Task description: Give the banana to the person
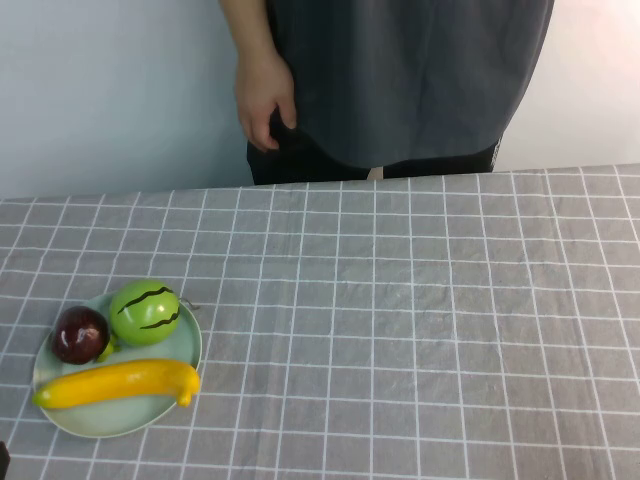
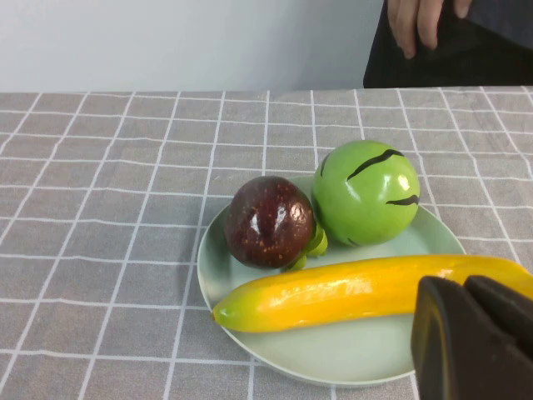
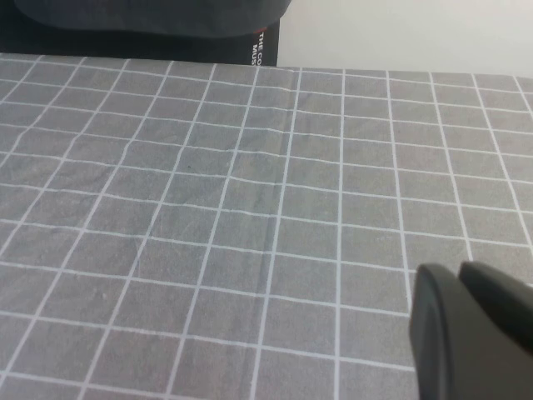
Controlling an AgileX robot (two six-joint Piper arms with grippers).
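Observation:
The yellow-orange banana lies along the near side of a pale green plate at the table's near left. It also shows in the left wrist view. My left gripper is shut and empty, held well up and back from the banana, not touching it. My right gripper is shut and empty above bare grey cloth. Neither gripper shows in the high view. The person stands behind the table's far edge in a dark grey shirt, one bare hand hanging at the side.
On the same plate sit a green striped melon and a dark red round fruit, both behind the banana. The grey checked tablecloth covers the table. A pale wall is behind the person.

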